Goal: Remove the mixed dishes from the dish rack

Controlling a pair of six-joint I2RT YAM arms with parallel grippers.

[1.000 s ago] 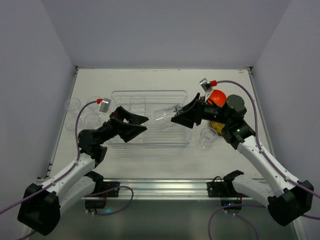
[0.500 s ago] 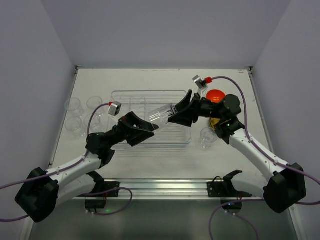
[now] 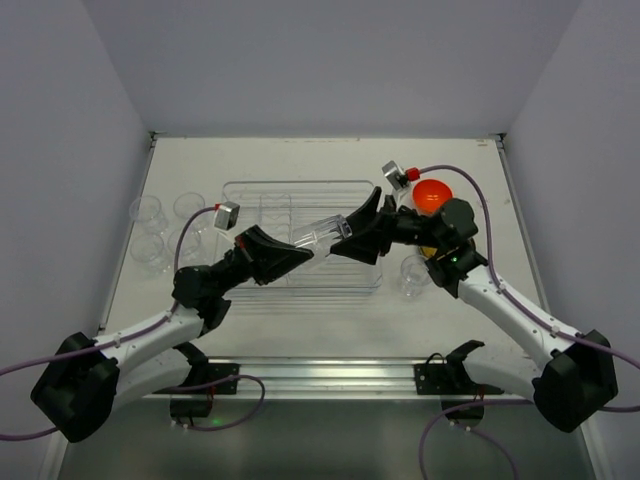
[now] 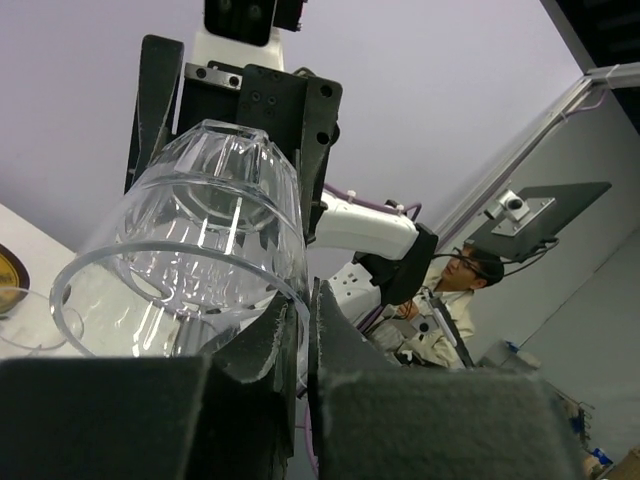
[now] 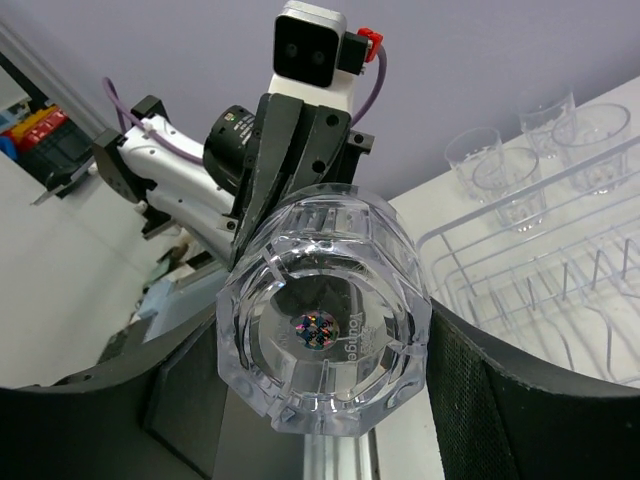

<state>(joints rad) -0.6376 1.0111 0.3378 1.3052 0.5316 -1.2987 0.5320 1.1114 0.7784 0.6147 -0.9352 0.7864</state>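
Your glass cup (image 3: 322, 235) lies on its side in the air above the dish rack (image 3: 300, 186), bridging both grippers. From above, its clear rim is hard to trace against the left fingers. The right gripper (image 3: 352, 228) clamps the base. The left gripper (image 3: 298, 254), nearly together, pinches the rim wall.

Lighting bright, even, diffuse.
Soft faint shadows on surface (image 3: 300, 165); sharp glints on clear cup (image 5: 325, 330); near foreground blurred in wrist views.

The glass cup's (image 4: 200, 240) lower rim is hidden behind the left fingers (image 4: 100, 420)
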